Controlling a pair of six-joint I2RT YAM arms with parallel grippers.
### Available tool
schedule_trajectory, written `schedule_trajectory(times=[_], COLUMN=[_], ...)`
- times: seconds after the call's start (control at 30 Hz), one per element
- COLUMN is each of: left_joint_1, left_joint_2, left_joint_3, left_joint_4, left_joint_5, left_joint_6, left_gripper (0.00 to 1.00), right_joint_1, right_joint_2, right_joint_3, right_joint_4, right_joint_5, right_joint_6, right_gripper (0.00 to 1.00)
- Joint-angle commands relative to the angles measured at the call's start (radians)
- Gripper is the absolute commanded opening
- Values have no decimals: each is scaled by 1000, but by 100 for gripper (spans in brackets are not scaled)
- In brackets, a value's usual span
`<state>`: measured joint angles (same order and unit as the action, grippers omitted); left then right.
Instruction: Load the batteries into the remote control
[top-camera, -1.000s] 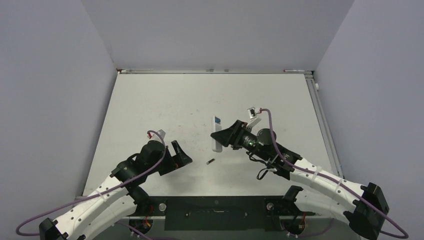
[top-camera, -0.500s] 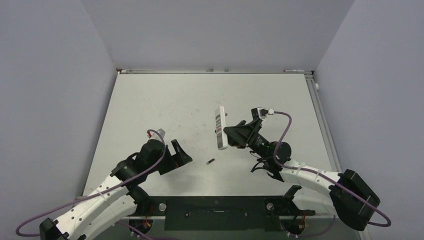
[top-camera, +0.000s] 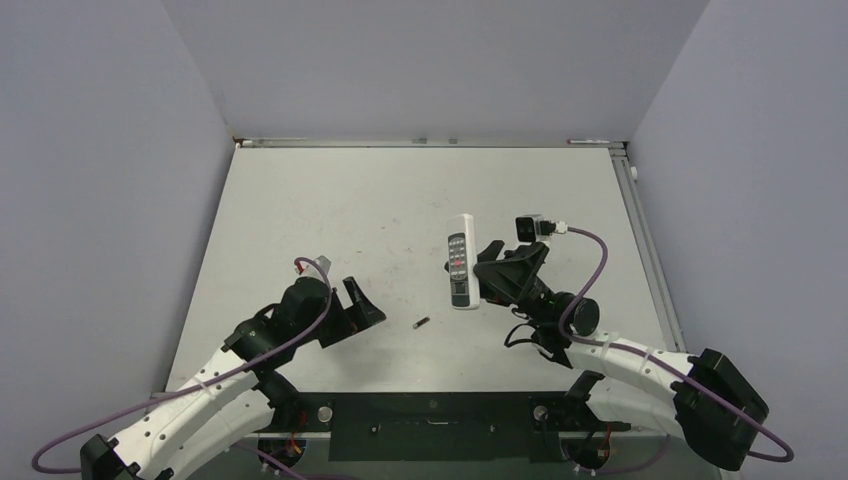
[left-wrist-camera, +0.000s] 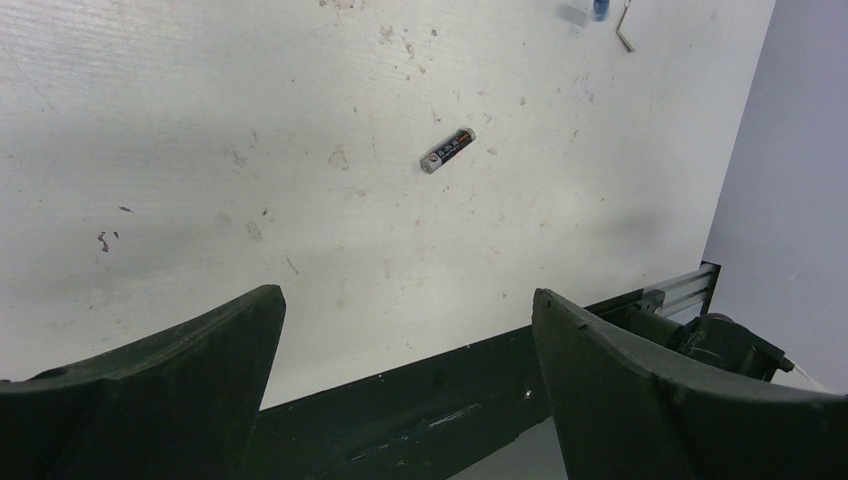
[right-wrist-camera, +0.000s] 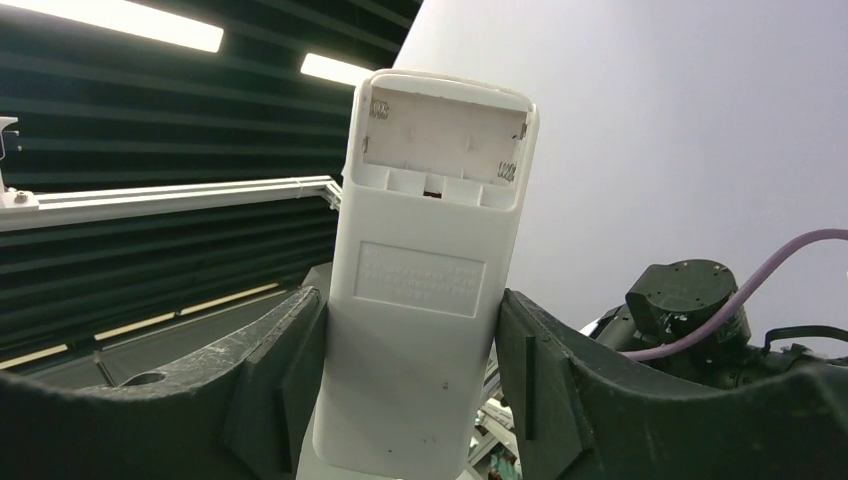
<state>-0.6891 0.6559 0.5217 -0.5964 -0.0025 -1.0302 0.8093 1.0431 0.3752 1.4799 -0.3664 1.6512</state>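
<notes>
Plainly, the remote control was clamped in the right claw, raised over the worktop right of centre. The dark battery was seen lying near the left claw, which was spread apart.

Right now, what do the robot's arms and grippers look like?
The left arm and right arm have white links and black joints, each trailed by a purple cable. The left gripper and right gripper are black, with two broad wedge-shaped fingers.
</notes>
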Motion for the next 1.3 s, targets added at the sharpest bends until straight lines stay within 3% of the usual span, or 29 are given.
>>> schedule_trajectory(times=[0.0, 0.17, 0.37, 0.57, 0.73, 0.87, 1.0, 1.17, 1.27], left_joint_1=[9, 11, 17, 21, 22, 22, 24, 30, 34], left_joint_2=[-3, -13, -14, 7, 29, 47, 69, 83, 82], left_joint_3=[40, 37, 41, 44, 42, 38, 37, 32, 25], left_joint_4=[39, 29, 17, 26, 40, 54, 68, 77, 83], left_joint_5=[2, 2, 2, 2, 2, 2, 2, 25, 34], left_joint_6=[10, 9, 12, 21, 27, 34, 39, 47, 51], left_gripper=[92, 92, 92, 92, 92, 92, 92, 92, 92], right_joint_1=[18, 19, 33, 46, 83, 154, 257, 320, 324], right_joint_2=[-45, -138, -323, -341, -291, -179, 3, 181, 254], right_joint_3=[24, 42, 198, 384, 426, 383, 335, 328, 327], right_joint_4=[169, -84, -863, -1567, -1904, -2063, -2086, -2045, -2000], right_joint_5=[7, -44, -53, 118, 339, 553, 699, 754, 736], right_joint_6=[-24, -127, -472, -771, -877, -872, -815, -783, -788], right_gripper=[9, 9, 9, 9, 9, 9, 9, 9, 15])
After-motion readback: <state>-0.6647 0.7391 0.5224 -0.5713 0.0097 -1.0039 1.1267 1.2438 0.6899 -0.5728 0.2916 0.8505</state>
